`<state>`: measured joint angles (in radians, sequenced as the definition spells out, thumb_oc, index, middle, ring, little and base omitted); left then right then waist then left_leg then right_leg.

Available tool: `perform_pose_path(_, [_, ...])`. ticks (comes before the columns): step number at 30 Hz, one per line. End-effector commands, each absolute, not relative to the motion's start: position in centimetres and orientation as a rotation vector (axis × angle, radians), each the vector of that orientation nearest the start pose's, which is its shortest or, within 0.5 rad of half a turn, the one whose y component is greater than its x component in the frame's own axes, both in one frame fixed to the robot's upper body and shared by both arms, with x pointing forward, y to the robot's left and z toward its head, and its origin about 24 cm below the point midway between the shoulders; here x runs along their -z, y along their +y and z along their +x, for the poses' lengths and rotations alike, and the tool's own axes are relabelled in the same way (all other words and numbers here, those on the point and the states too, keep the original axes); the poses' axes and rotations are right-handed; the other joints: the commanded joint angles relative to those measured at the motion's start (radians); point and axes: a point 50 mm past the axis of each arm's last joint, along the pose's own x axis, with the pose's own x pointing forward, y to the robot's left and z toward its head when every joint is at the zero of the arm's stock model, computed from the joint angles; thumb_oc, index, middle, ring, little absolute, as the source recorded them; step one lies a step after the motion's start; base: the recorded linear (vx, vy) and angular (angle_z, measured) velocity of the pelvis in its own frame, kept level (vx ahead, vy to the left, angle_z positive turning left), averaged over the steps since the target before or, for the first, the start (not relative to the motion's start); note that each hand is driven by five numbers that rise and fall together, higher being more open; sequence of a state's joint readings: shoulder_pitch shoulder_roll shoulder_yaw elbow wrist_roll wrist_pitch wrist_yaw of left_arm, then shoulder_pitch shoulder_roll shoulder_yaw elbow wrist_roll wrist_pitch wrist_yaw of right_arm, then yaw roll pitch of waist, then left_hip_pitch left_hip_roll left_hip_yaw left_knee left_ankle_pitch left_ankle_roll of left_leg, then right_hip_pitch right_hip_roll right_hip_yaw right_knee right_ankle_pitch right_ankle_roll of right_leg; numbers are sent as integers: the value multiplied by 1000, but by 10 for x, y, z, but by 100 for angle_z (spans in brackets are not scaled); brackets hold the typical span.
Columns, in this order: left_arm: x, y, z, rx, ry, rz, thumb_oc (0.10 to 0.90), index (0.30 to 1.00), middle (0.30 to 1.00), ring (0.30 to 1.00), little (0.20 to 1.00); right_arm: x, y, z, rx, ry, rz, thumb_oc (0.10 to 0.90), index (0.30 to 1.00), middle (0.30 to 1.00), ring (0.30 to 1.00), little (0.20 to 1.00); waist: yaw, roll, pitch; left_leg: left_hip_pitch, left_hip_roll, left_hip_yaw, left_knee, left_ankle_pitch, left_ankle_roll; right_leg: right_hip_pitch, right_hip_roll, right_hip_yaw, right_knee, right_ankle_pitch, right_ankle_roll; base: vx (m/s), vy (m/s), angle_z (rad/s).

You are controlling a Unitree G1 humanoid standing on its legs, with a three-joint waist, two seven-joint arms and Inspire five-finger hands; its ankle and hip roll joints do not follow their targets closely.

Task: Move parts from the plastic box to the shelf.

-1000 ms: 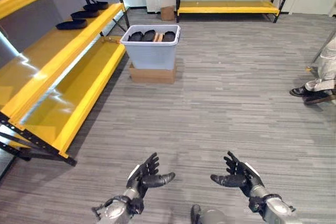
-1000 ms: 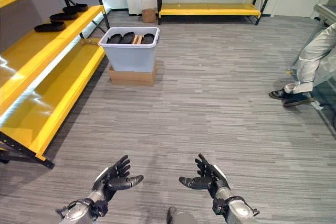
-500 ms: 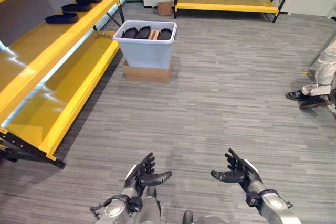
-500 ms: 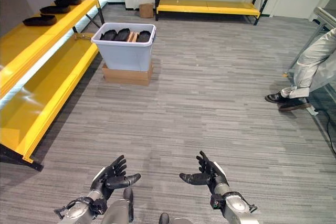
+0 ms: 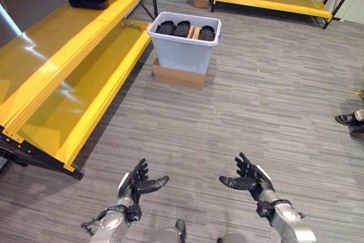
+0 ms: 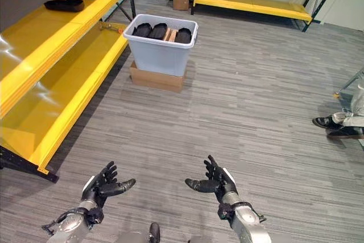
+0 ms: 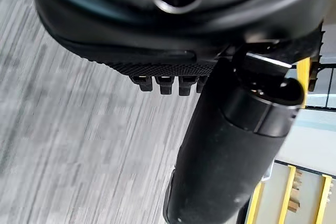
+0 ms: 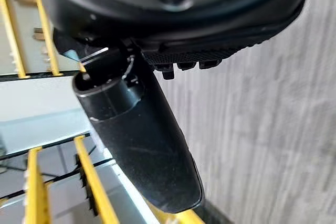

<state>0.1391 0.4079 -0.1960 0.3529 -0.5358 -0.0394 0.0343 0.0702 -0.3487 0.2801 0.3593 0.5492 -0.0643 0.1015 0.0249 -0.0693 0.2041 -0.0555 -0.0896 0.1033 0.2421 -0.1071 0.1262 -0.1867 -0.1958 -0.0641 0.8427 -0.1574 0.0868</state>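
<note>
While both hands — left hand point(image 5: 134, 181), right hand point(image 5: 250, 179) — hover spread and empty over grey plank floor point(image 5: 256, 101), the plastic box point(image 5: 185, 46) sits well ahead, yellow shelf point(image 5: 68, 61) left of them.

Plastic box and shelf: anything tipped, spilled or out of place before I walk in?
Nothing stands out. The plastic box sits level on a flat cardboard box, dark parts lying inside it. Three more parts lie in a row on the yellow shelf. Both hands, left and right, are open and empty.
</note>
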Motion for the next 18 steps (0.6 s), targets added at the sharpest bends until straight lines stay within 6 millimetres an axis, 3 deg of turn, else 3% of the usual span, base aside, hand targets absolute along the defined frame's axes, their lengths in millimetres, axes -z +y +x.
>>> perform_pose_path(1, [13,199,227,70,233,-84,900,1000,1000,1000,1000,26,-189,225,-188,289,134,900,1000,1000,1000,1000,-47,30,-9,51,60,-58,-18,-44,-7,-9,126,-26,-267,208,11,229,50,-17])
perform_pose_path(3, [10,196,230,82,219,-80,900,1000,1000,1000,1000,24,-189,227,-190,279,128,900,1000,1000,1000,1000,-60,29,-2,72,54,-63,-28,-51,-9,-26,128,-34,-311,212,9,187,13,-1])
perform_pose_path(4, [6,192,234,96,198,-77,900,1000,1000,1000,1000,20,-189,231,-190,263,125,900,1000,1000,1000,1000,-65,17,-1,103,42,-43,-40,-77,-16,-69,68,-98,-439,221,0,276,-40,33])
perform_pose_path(6, [5,189,235,101,191,-85,900,1000,1000,1000,1000,17,-192,234,-184,254,110,900,1000,1000,1000,1000,-91,21,8,155,45,-57,-52,-109,-37,-96,37,-141,-560,253,11,366,-95,12])
perform_pose_path(8, [5,186,235,117,186,-76,900,1000,1000,1000,1000,15,-195,235,-179,246,96,900,1000,1000,1000,1000,-97,15,7,180,48,-65,-30,-133,-54,-73,42,-131,-624,263,18,326,-144,-4])
perform_pose_path(12, [5,182,234,136,187,-75,900,1000,1000,1000,1000,7,-202,243,-158,214,74,900,1000,1000,1000,1000,-93,6,-12,167,79,-47,49,-161,-70,-16,85,-165,-647,251,-10,220,-144,16])
perform_pose_path(14, [0,180,242,131,158,-81,900,1000,1000,1000,1000,-2,-208,252,-118,167,65,900,1000,1000,1000,1000,-95,10,-16,120,115,-40,122,-133,-94,-6,109,-175,-650,227,-26,137,-188,31])
perform_pose_path(17, [-5,179,246,120,139,-98,900,1000,1000,1000,1000,-3,-210,253,-95,163,77,900,1000,1000,1000,1000,-89,19,2,30,159,-46,349,-6,-152,52,144,-175,-676,183,-70,100,-151,2])
perform_pose_path(18, [-5,179,246,121,138,-97,900,1000,1000,1000,1000,-3,-210,253,-96,163,77,900,1000,1000,1000,1000,-82,10,12,-12,145,-61,414,45,-162,72,142,-176,-691,181,-82,29,-78,-1])
